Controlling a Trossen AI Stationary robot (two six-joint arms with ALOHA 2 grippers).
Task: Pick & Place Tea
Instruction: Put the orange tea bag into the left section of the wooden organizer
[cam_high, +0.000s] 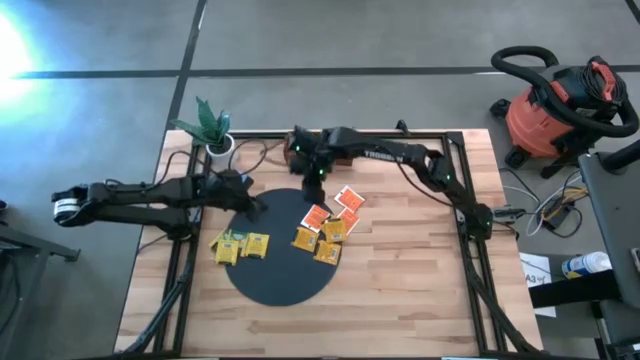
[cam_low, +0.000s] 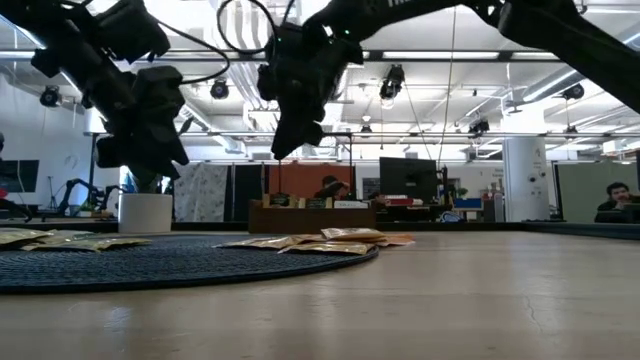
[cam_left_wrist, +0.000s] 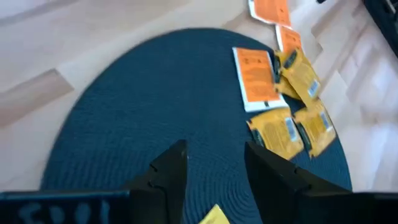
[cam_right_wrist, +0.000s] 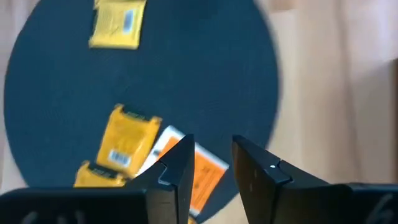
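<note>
Tea packets lie flat on and beside the black round mat (cam_high: 280, 280): a few yellow ones (cam_high: 241, 245) on its left part, a yellow and orange cluster (cam_high: 320, 238) on its right edge, and orange ones (cam_high: 348, 200) on the wood just beyond. My left gripper (cam_high: 255, 205) hangs open over the mat's far left edge; in its wrist view its fingers (cam_left_wrist: 214, 168) have nothing between them. My right gripper (cam_high: 311, 178) is closing above the mat's far edge, pointing down at the cluster's orange packet (cam_right_wrist: 208, 171) with nothing between its fingers. Both hang clear of the table (cam_low: 285, 150).
A potted plant (cam_high: 215, 135) stands at the far left corner. Black frame rails (cam_high: 465, 215) run along the table's sides and far edge. A red shop vacuum (cam_high: 555, 105) stands on the floor beyond the right edge. Bare wood (cam_high: 400, 280) lies to the mat's right and near side.
</note>
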